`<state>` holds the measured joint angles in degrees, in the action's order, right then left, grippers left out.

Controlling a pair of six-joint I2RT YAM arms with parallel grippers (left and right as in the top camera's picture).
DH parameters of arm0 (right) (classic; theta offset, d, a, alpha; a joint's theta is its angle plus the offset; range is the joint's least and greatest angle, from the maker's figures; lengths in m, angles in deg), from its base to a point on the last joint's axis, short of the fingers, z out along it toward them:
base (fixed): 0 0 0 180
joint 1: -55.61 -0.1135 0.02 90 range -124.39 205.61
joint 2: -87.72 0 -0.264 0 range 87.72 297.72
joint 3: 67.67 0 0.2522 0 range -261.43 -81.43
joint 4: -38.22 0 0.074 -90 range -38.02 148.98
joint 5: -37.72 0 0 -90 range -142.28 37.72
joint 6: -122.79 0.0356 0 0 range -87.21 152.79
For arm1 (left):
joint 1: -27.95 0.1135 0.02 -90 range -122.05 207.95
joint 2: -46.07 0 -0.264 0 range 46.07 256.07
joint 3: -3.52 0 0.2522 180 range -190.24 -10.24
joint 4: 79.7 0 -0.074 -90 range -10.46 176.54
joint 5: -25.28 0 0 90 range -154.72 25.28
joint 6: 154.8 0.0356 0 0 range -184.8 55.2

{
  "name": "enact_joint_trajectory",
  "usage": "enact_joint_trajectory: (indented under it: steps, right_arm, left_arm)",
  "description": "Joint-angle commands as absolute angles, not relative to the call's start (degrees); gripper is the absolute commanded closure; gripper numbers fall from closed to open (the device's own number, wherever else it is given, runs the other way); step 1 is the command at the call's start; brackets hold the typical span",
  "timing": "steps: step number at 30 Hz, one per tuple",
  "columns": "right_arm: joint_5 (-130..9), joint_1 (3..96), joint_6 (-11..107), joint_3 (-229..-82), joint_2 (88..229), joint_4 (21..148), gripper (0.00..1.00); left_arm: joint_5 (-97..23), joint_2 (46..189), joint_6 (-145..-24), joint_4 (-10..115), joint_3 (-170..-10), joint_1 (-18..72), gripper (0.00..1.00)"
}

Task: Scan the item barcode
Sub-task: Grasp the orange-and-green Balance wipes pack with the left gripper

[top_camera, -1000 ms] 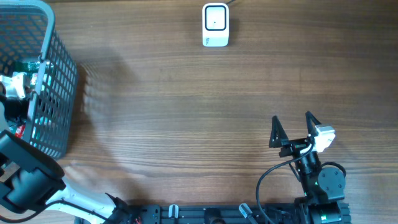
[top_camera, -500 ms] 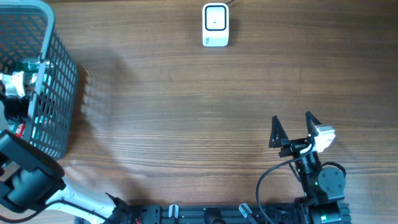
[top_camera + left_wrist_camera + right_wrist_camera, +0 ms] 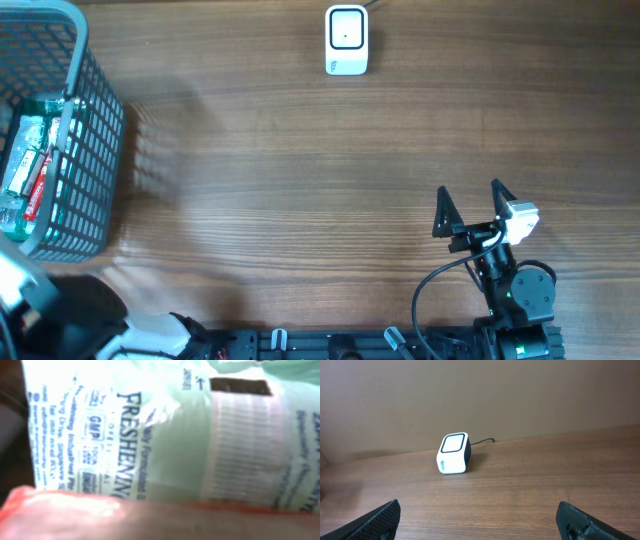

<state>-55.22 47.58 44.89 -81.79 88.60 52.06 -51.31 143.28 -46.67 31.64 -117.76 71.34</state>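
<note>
A pale green packet (image 3: 30, 165) with red print lies in the wire basket (image 3: 100, 130) at the far left. The left wrist view is filled by a pale green packet (image 3: 165, 435) reading "FRESHENING", very close to the lens, with a blurred red shape (image 3: 100, 517) along the bottom. My left gripper's fingers show in no view; only the blurred left arm (image 3: 60, 320) appears at the bottom left corner. The white scanner (image 3: 346, 40) stands at the table's far edge, also in the right wrist view (image 3: 454, 454). My right gripper (image 3: 469, 190) rests open near the front right, holding nothing (image 3: 479, 510).
The basket's tall grey mesh wall rises around the packet at the left. The scanner's cable (image 3: 485, 441) runs off behind it. Bare wooden table (image 3: 300, 180) lies between basket, scanner and right arm.
The left arm has swung away from over the basket toward the bottom left corner, so the green packet in the basket is now uncovered. The right arm has not moved.
</note>
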Motion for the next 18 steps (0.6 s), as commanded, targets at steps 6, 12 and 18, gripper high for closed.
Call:
enact_joint_trajectory:
  steps: [6, 12, 18]
  right_arm:
    - [-55.27, 47.82, 44.8, -81.72, 88.25, 51.93, 0.0]
    - [-55.27, 47.82, 44.82, -81.72, 88.25, 51.93, 0.0]
    - [-55.27, 47.82, 44.82, -81.72, 88.25, 51.93, 0.0]
  left_arm:
    - [-49.95, 128.72, -61.14, 30.75, -124.87, 63.08, 0.43]
    - [-49.97, 124.79, -65.99, 23.67, -124.87, 53.6, 0.44]
    - [-50.19, 125.07, -68.57, 10.77, -124.38, 42.67, 0.46]
